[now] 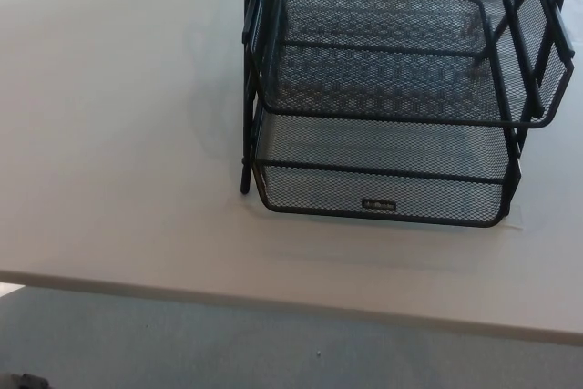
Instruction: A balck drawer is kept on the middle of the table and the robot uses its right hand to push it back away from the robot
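A black wire-mesh drawer rack (pixel 392 97) with stacked sliding trays stands on the pale table (pixel 118 134), right of centre and reaching past the picture's top edge. Its lowest tray (pixel 381 190) sticks out toward me and carries a small label on its front wall. The tray above it sits slightly further back. Of my hands, only the tip of the left one shows in the head view.
The table's near edge (pixel 273 298) runs across the lower picture, with grey floor (pixel 228 348) below it. The tip of my left hand peeks in at the bottom left corner. Bare tabletop spreads left of the rack.
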Tool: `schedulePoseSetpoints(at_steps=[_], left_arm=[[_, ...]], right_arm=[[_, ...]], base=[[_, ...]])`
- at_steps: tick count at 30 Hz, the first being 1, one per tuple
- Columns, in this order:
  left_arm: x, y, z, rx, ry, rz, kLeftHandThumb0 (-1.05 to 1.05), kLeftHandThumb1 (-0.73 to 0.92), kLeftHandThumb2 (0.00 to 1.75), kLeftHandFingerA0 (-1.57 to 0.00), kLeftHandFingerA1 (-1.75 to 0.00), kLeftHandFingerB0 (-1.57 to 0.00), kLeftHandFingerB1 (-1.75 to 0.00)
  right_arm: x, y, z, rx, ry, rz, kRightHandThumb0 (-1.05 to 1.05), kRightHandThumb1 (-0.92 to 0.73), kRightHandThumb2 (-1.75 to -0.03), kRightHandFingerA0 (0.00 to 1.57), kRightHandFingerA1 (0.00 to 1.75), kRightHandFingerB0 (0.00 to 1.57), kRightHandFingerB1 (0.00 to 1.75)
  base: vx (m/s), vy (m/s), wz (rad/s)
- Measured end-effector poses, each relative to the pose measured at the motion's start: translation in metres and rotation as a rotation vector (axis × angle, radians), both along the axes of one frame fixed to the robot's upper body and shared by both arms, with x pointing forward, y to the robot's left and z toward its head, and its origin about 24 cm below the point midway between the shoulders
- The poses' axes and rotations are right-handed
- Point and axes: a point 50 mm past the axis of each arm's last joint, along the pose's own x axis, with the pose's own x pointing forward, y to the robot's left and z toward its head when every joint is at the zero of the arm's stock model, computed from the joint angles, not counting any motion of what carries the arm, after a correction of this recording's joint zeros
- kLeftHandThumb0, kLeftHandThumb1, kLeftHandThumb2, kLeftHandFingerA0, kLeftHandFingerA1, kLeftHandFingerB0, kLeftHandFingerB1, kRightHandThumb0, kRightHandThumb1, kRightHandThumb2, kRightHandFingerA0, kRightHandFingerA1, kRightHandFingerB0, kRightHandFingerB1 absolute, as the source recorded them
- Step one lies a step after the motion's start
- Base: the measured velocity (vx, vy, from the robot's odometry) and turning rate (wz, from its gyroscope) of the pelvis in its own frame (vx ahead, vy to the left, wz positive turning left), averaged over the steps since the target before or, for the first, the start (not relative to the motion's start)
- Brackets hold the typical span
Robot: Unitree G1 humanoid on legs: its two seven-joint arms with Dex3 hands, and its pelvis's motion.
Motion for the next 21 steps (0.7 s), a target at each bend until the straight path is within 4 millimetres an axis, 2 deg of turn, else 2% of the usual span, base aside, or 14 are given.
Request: schedulePoseSetpoints(at_steps=[8,9,10,11,13,14,15,16,21], left_arm=[[0.000,0.000,0.000,0.000,0.001,0.001,-0.55,0.74,0.62,-0.50,-0.38,-0.37,-0.34],[0.000,0.000,0.000,0.000,0.001,0.001,-0.56,0.74,0.62,-0.50,-0.39,-0.37,-0.34],[0.000,0.000,0.000,0.000,0.001,0.001,-0.56,0.74,0.62,-0.50,-0.39,-0.37,-0.34],[0.000,0.000,0.000,0.000,0.002,0.001,-0.55,0.74,0.62,-0.48,-0.38,-0.35,-0.33],[-0.001,0.000,0.000,0.000,0.002,0.001,-0.57,0.71,0.63,-0.48,-0.39,-0.34,-0.34],[-0.001,0.000,0.000,0.000,0.002,0.001,-0.57,0.71,0.62,-0.47,-0.39,-0.33,-0.33],[-0.001,0.000,0.000,0.000,0.002,0.001,-0.57,0.71,0.62,-0.47,-0.39,-0.33,-0.33],[-0.001,0.000,0.000,0.000,0.002,0.001,-0.56,0.71,0.62,-0.49,-0.39,-0.33,-0.33],[-0.001,0.000,0.000,0.000,0.002,0.002,-0.56,0.74,0.63,-0.49,-0.38,-0.35,-0.33]], right_arm=[[0.004,0.015,-0.015,-0.089,-0.022,-0.001,-0.52,-0.61,-0.96,0.39,0.57,0.30,0.51],[0.005,0.017,-0.017,-0.102,-0.028,0.004,-0.47,-0.76,-0.63,0.48,0.43,0.46,0.40],[0.005,0.019,-0.018,-0.115,-0.031,0.011,-0.47,-0.76,-0.63,0.48,0.43,0.46,0.40],[0.005,0.022,-0.020,-0.126,-0.033,0.019,-0.44,-0.61,-1.01,0.52,0.62,0.46,0.59],[0.004,0.026,-0.024,-0.153,-0.038,0.038,-0.45,-0.63,-1.03,0.51,0.62,0.45,0.58],[0.003,0.028,-0.026,-0.172,-0.043,0.052,-0.49,-0.79,-0.64,0.56,0.43,0.53,0.43],[0.003,0.028,-0.027,-0.182,-0.046,0.058,-0.49,-0.79,-0.64,0.56,0.43,0.53,0.43],[0.002,0.028,-0.028,-0.205,-0.048,0.070,-0.47,-0.77,-0.63,0.48,0.43,0.45,0.41],[-0.003,0.023,-0.032,-0.281,-0.055,0.084,-0.47,-0.75,-0.62,0.48,0.40,0.46,0.39]], base=[[0.00,0.000,0.00],[0.00,0.000,0.00],[0.00,0.000,0.00],[0.00,0.000,0.00],[0.00,0.000,0.00],[0.00,0.000,0.00],[0.00,0.000,0.00],[0.00,0.000,0.00],[0.00,0.000,0.00]])
